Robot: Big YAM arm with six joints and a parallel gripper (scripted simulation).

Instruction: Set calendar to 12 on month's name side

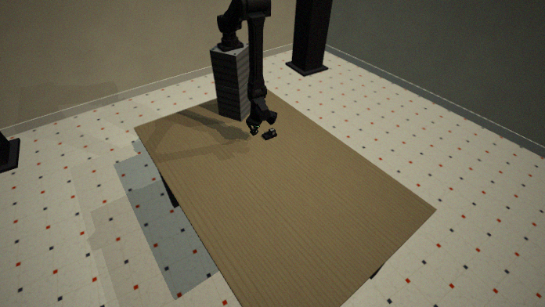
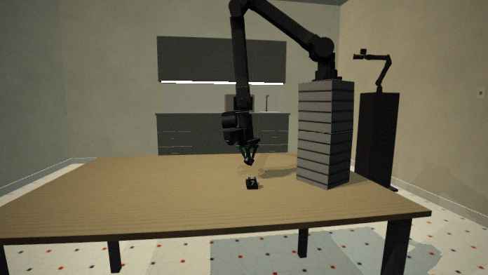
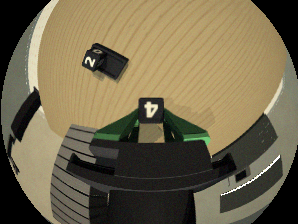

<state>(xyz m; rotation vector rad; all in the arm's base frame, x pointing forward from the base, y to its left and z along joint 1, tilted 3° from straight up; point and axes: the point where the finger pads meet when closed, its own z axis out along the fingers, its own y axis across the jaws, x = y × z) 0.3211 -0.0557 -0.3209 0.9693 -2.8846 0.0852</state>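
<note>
My gripper [image 1: 254,131] [image 2: 248,161] [image 3: 150,117] is shut on a small black date cube [image 3: 150,107] whose face toward the wrist camera reads 4. It holds the cube a little above the wooden table [image 1: 294,204] [image 2: 140,196] [image 3: 200,36]. The small black calendar tray [image 1: 270,136] [image 2: 252,186] [image 3: 116,64] lies flat on the table just beside the gripper. The other cube [image 2: 251,181] [image 3: 92,60] stands in the tray; it shows a 7 in the exterior view and a 2 in the wrist view. I cannot see the month's name.
The grey stacked pedestal [image 1: 231,86] [image 2: 324,133] that carries my arm stands on the table near the tray. A black pillar [image 1: 309,35] [image 2: 376,137] stands on the floor beyond the table. The table's edges are far from the tray.
</note>
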